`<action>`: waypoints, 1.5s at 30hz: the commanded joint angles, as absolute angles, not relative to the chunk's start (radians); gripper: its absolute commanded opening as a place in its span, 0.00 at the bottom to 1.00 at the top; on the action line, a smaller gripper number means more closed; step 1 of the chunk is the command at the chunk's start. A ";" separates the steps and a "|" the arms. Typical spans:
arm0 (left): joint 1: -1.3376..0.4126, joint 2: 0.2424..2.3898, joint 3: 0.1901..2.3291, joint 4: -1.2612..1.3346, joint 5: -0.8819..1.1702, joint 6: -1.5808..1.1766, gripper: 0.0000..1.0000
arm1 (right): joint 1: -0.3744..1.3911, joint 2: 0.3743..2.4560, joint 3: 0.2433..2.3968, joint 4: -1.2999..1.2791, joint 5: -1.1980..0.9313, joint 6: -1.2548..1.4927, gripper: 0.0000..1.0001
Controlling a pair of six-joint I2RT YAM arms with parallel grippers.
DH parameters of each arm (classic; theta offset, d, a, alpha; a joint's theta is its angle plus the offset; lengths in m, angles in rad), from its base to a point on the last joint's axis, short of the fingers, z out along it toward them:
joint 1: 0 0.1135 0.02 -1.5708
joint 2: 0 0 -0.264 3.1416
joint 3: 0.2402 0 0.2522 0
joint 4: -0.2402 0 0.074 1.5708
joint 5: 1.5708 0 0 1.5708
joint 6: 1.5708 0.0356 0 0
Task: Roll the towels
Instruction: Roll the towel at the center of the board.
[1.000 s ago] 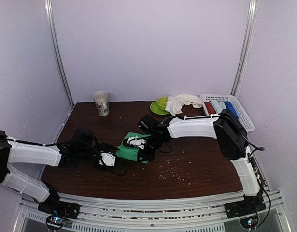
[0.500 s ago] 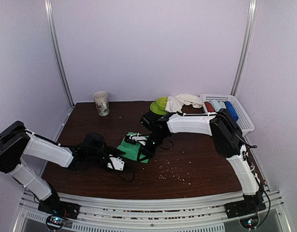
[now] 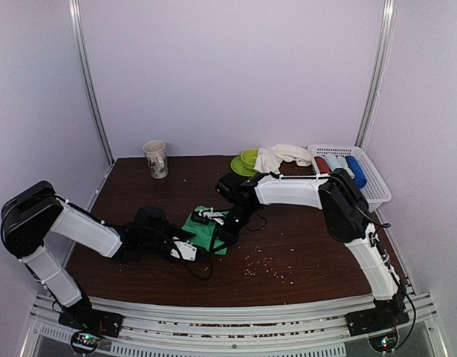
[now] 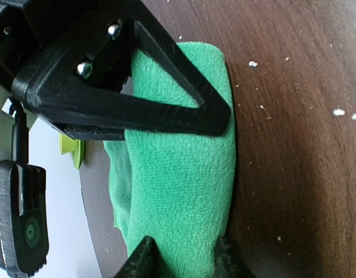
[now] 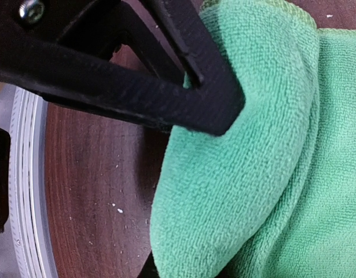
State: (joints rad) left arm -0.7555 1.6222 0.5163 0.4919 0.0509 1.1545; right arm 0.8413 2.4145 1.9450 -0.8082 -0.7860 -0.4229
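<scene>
The green towel (image 3: pixel 203 233) lies bunched mid-table (image 3: pixel 310 230), caught between both claws. The right claw (image 3: pixel 213 221), nearly closed, pinches its far fold. The left claw (image 4: pixel 198 185) stands about half open astride its near end with fingers touching the cloth, but I cannot tell whether it truly grips. The white towel (image 3: pixel 284 155) lies at the back, against the bowl (image 3: pixel 247 158).

Squeezing a thick fold of soft bright green cloth towel (image 5: pixel 241 174) in the black right gripper (image 5: pixel 189 191); left of it, brown wooden table (image 5: pixel 79 191) with tiny white crumbs (image 5: pixel 120 210).
</scene>
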 commanded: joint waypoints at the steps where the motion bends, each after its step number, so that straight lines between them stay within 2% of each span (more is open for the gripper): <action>1: -0.760 1.644 0.528 0.537 0.026 1.157 0.29 | 0.855 2.506 1.912 -0.971 -0.787 -0.442 0.02; 7: -0.768 1.665 0.514 0.529 0.012 1.162 0.00 | 0.843 2.517 1.925 -0.990 -0.806 -0.445 0.04; 11: -0.769 1.677 0.524 0.474 0.016 1.153 0.00 | 0.835 2.507 1.928 -0.995 -0.797 -0.448 0.10; 16: -0.769 1.665 0.574 0.324 0.045 1.130 0.00 | 0.825 2.435 1.874 -0.930 -0.705 -0.393 0.33; 22: -0.767 1.662 0.650 0.120 0.079 1.083 0.00 | 0.814 2.257 1.755 -0.802 -0.589 -0.329 0.56; 27: -0.765 1.699 0.728 -0.015 0.094 1.032 0.00 | 0.808 2.120 1.632 -0.712 -0.451 -0.284 0.63; 32: -0.763 1.736 0.828 -0.145 0.125 0.980 0.00 | 0.809 1.997 1.487 -0.608 -0.339 -0.285 0.65; 39: -0.737 1.821 1.029 -0.391 0.214 0.925 0.00 | 0.847 1.740 1.131 -0.269 -0.157 -0.355 0.68; 45: -0.711 1.887 1.144 -0.528 0.288 0.912 0.00 | 0.951 1.574 0.890 -0.018 0.020 -0.500 0.75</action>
